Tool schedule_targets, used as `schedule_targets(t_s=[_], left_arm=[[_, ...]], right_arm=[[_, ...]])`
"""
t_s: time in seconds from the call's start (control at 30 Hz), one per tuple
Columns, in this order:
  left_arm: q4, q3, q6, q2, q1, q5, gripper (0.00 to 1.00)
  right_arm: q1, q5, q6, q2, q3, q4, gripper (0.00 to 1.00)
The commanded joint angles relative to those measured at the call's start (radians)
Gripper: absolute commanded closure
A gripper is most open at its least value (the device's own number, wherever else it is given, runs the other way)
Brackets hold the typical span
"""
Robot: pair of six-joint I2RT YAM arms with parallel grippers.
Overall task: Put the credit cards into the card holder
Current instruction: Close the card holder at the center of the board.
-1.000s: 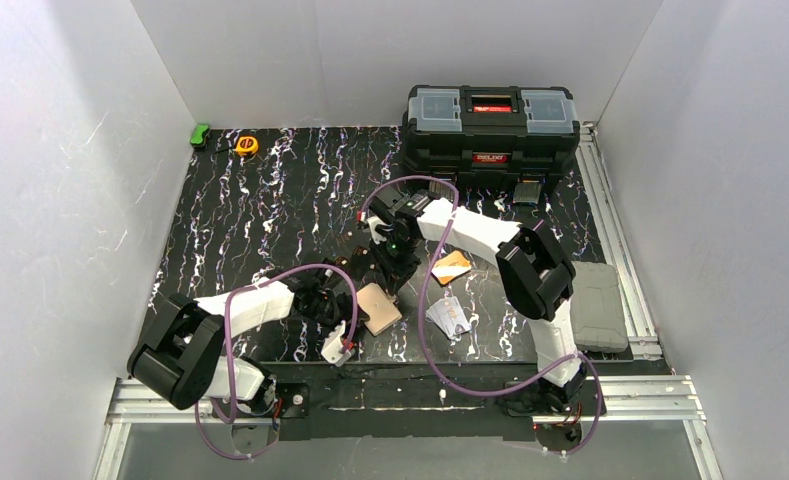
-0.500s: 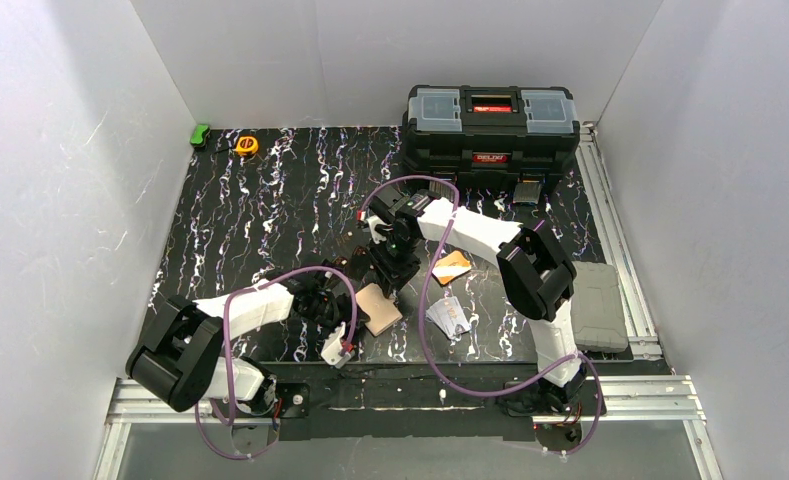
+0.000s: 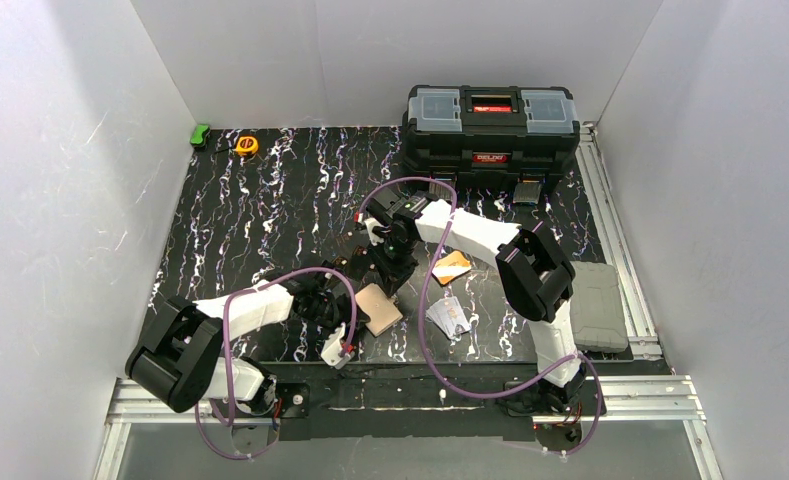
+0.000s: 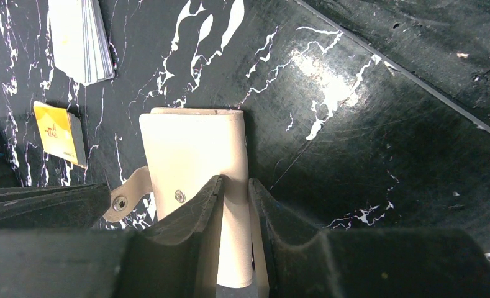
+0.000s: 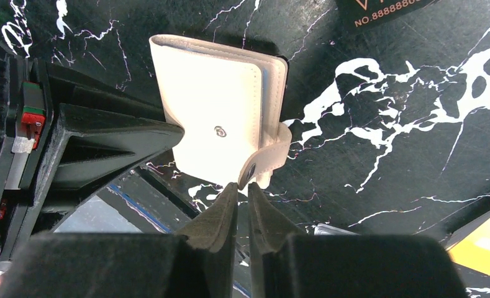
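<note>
While the left gripper [image 4: 236, 183] is clamping one edge of the card holder [image 4: 192, 146], that cream wallet is sitting folded on the black marbled table [image 4: 366, 124], low and centre in the overhead view; both black fingers are pressing on the leather, one on each face; the holder's snap tab [image 5: 268, 155] is hanging unfastened, curling off the wallet's lower right corner in the right wrist view, its stud showing bare on the front face; the right gripper [image 5: 243, 187] is hovering with its fingertips at the tab's free end, the jaws drawn nearly together with only a thin slit between them, and whether they are pinching the tab I cannot tell; the orange-yellow card [image 3: 453, 266] is lying on the table just right of the right gripper in the overhead view; the silver-white cards [image 3: 448, 316] are lying in a small fanned stack below it, right of the holder and apart from it; a black toolbox [image 3: 490, 125] is standing at the top of the frame.
</note>
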Motion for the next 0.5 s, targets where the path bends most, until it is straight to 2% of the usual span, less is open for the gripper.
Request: schedule_targets(t_s=[0.0,0.2,0.33,0.47], left_arm=[[-0.086,-0.042,0.227,0.004,-0.014,0.002,0.80],[-0.082,-0.046,0.220,0.001,-0.015,0.001,0.80],[-0.079,-0.046,0.215,-0.001,-0.017,-0.001,0.80],[-0.076,-0.047,0.212,-0.002,-0.018,-0.001,0.80]], right_arm=[[0.006,0.006,0.001,-0.008,0.038,0.006,0.83],[0.006,0.007,0.006,-0.010,0.051,0.006,0.75],[0.006,0.003,0.007,0.000,0.065,0.005,0.75],[0.006,0.005,0.008,0.006,0.074,-0.001,0.80]])
